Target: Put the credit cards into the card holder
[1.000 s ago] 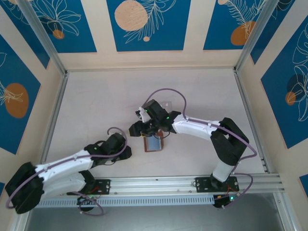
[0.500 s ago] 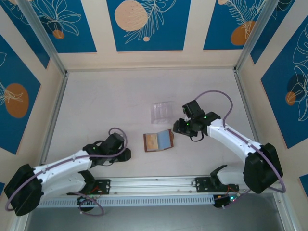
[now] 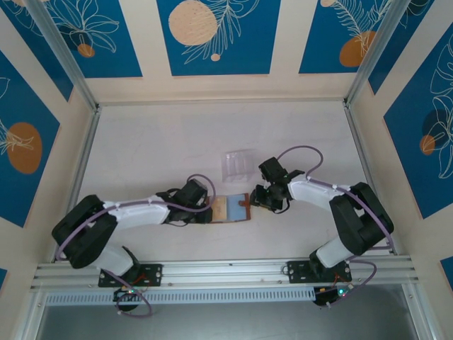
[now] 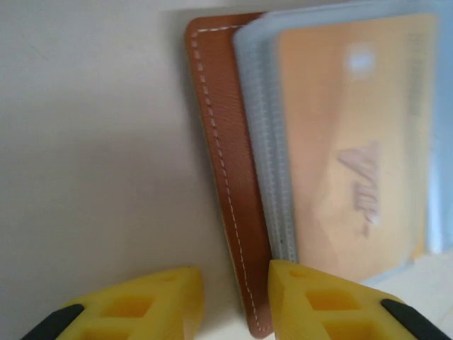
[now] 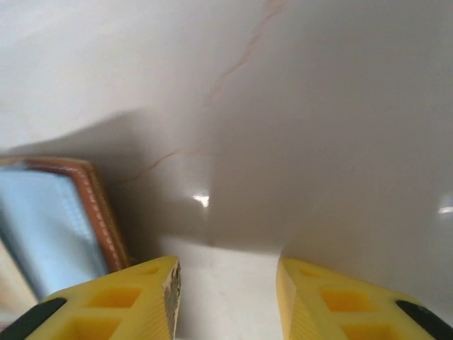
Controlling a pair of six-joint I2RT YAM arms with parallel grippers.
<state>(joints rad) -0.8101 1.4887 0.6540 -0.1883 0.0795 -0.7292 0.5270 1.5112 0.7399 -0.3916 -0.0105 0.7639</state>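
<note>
Card holder (image 3: pixel 231 207) is lying open mid-table, tan card (image 4: pixel 354 142) sitting inside its clear sleeve. Left gripper (image 4: pixel 233 283) is at its left brown edge, fingers parted, edge in the gap, nothing pinched. Right gripper (image 5: pixel 226 273) is just off its right edge, fingers spread over bare table (image 5: pixel 318 106). Clear box (image 3: pixel 238 163) is standing behind the holder, apart from it.

Box (image 3: pixel 238 162) behind card holder (image 3: pixel 232 207), table (image 3: pixel 141 142) leftward free

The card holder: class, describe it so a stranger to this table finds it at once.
On the pale table, look between the left arm and right arm. The card holder lies open there, near the clear plastic box. Unlike it, reddish-brown leather, grey-blue pockets, a tan card inside.
</note>
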